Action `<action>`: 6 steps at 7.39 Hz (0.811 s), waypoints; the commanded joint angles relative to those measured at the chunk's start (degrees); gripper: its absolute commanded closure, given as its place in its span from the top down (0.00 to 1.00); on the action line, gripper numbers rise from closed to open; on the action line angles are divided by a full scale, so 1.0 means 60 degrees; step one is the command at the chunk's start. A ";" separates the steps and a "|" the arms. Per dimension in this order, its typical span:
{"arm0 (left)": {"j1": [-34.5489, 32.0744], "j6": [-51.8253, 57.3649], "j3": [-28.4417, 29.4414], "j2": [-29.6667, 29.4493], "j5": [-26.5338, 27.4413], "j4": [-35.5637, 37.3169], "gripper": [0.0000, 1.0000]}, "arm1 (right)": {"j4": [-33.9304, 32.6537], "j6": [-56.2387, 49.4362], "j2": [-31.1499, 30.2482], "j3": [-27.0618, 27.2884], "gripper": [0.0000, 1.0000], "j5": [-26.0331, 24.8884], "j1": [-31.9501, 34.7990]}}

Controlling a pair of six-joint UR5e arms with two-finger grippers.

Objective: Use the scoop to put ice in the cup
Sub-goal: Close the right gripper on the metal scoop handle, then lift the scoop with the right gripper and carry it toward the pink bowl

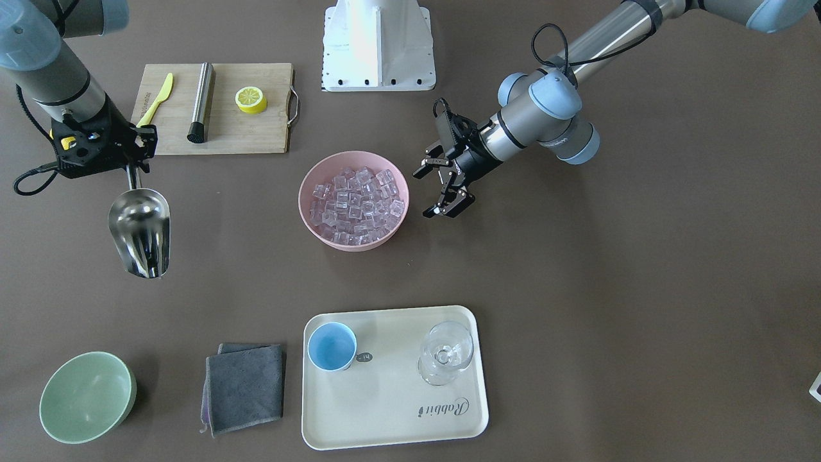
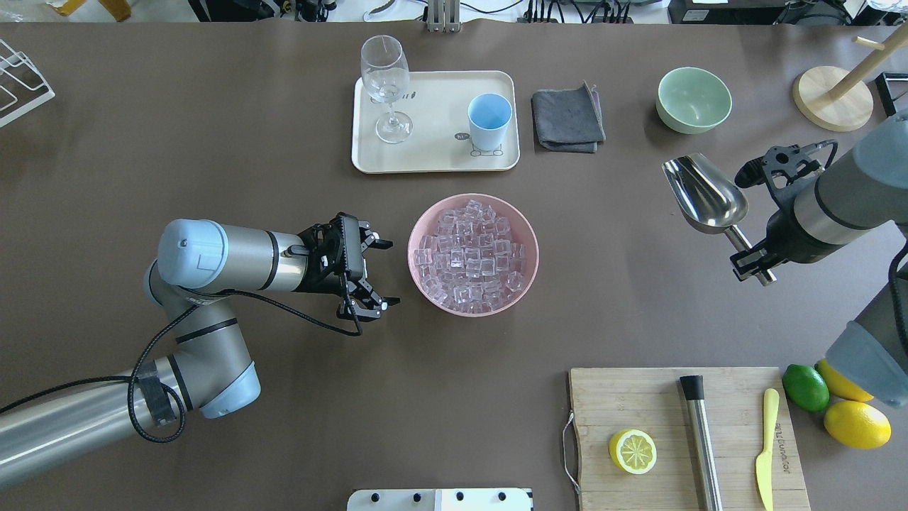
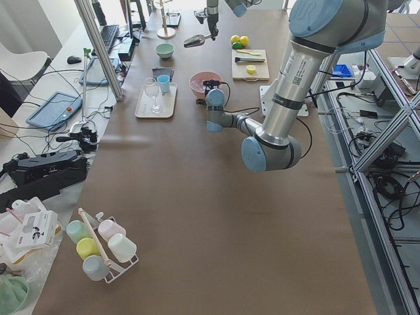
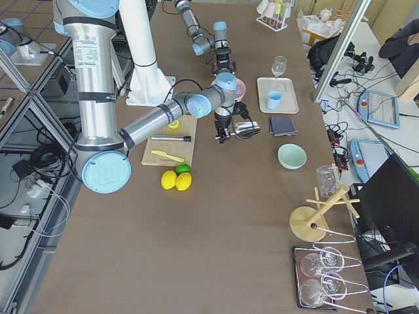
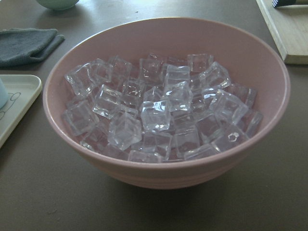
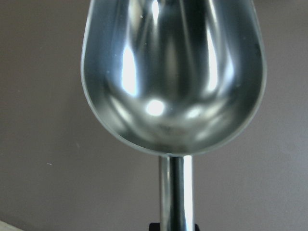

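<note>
Toward the table's right end, the right gripper (image 2: 752, 261) has its fingers clamped on the thin handle of the scoop (image 2: 704, 193). The empty trough points to the far edge, slanting a little leftward. The ice (image 2: 472, 257) is heaped in a pink bowl (image 2: 533, 245) at mid-table, well apart to the scoop's left, so I'd expect a sideways reach. The left gripper (image 2: 389, 272) hovers just beside that bowl, fingers spread wide, empty. At the far edge the cup (image 2: 489, 119) stands on a cream tray (image 1: 385, 410) printed "Rabbit".
</note>
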 commanded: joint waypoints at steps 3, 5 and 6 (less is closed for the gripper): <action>-0.0028 0.0003 0.0546 -0.0189 -0.0093 -0.0548 0.99 | -0.1814 -0.4932 0.1020 0.0062 0.00 -0.0206 0.0635; -0.0028 0.0018 0.0575 -0.0247 -0.0108 -0.0490 0.99 | -0.2870 -0.5732 0.1445 0.0268 0.00 -0.0443 0.0591; -0.0028 0.0018 0.0618 -0.0248 -0.0079 -0.0489 0.99 | -0.4050 -0.6418 0.2042 0.0384 0.00 -0.0444 0.0518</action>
